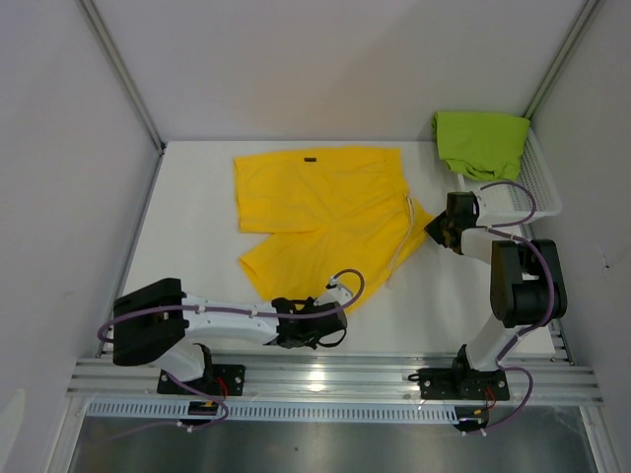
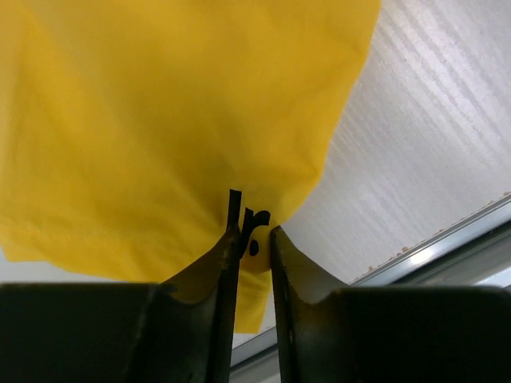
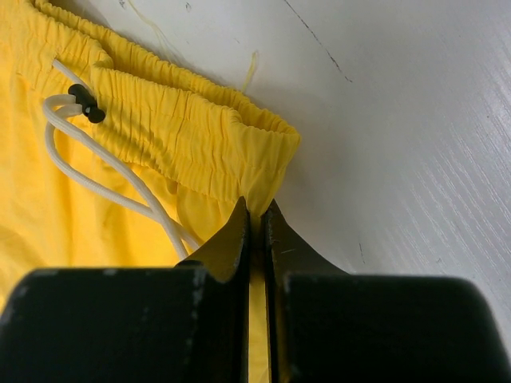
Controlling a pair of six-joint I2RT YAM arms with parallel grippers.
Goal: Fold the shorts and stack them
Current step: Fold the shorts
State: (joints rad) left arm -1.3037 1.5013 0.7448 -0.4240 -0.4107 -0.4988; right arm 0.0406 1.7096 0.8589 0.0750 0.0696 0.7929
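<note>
Right now your left gripper (image 2: 254, 233) sits at the lower centre of the top view. Its fingers are narrow, with the near leg hem of the yellow shorts (image 1: 320, 212) bunched between them. Your right gripper (image 3: 257, 209), at the right of that view, is clamped tight on the waistband corner, near the white drawstring (image 3: 104, 163). Between both grippers the yellow shorts lie spread on the table (image 1: 197, 256). Upper right, the green shorts (image 1: 480, 141) sit heaped in the white basket (image 1: 542, 192).
</note>
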